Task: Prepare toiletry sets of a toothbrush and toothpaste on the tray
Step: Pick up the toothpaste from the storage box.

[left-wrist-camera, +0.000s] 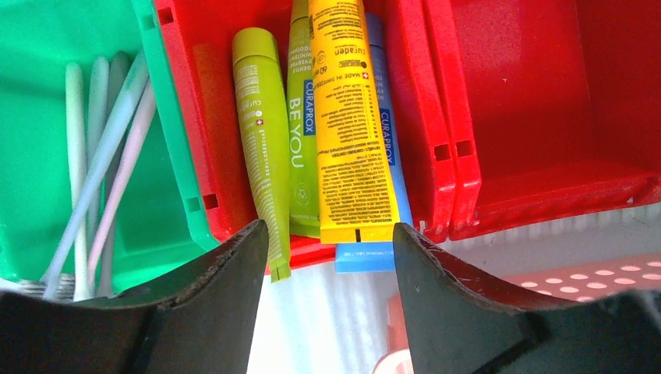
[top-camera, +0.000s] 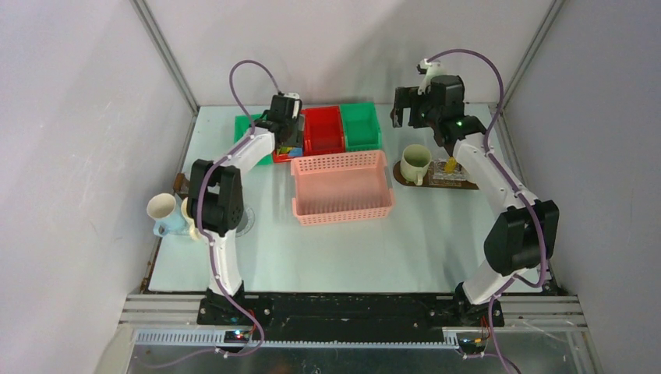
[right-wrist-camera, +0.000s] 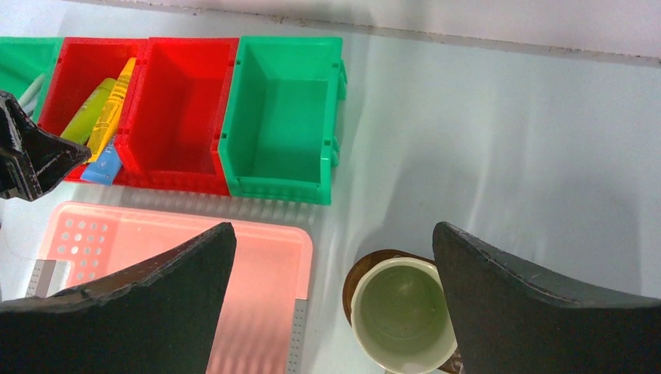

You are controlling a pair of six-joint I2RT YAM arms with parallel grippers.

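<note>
1. Left gripper (left-wrist-camera: 329, 232) is down over the red bin (left-wrist-camera: 195, 93) of toothpaste, jaws partly apart, with the tail ends of the tubes showing between them.
2. The yellow tube (left-wrist-camera: 351, 117) lies on top, its crimped end just beside the right-hand finger; no squeeze on it shows, and nothing is lifted.
3. Beside it lie a lime-green tube (left-wrist-camera: 261, 117), whose tail runs down past the other finger, and a darker green tube (left-wrist-camera: 300, 132). A blue tube (left-wrist-camera: 362, 259) pokes out from underneath.
4. Next door, the green bin (left-wrist-camera: 31, 78) holds a bundle of pale toothbrushes (left-wrist-camera: 101, 156).
5. Over to the right gripper (right-wrist-camera: 334, 230): jaws spread wide, holding nothing, hanging above the tray.
6. The dark brown tray (right-wrist-camera: 355, 273) sits at the right of the table (top-camera: 436, 249), just beside the pink basket (top-camera: 343, 218).
7. A pale green mug (right-wrist-camera: 401, 312) stands upright on the tray's left end.
8. On the rest of the tray the top view shows a clear piece (top-camera: 452, 173) with something yellow on it, too small to make out.
9. Far left, at the table's edge and well away from the tray, a pale mug (top-camera: 161, 209) and a light blue mug (top-camera: 170, 227) sit touching each other.
</note>
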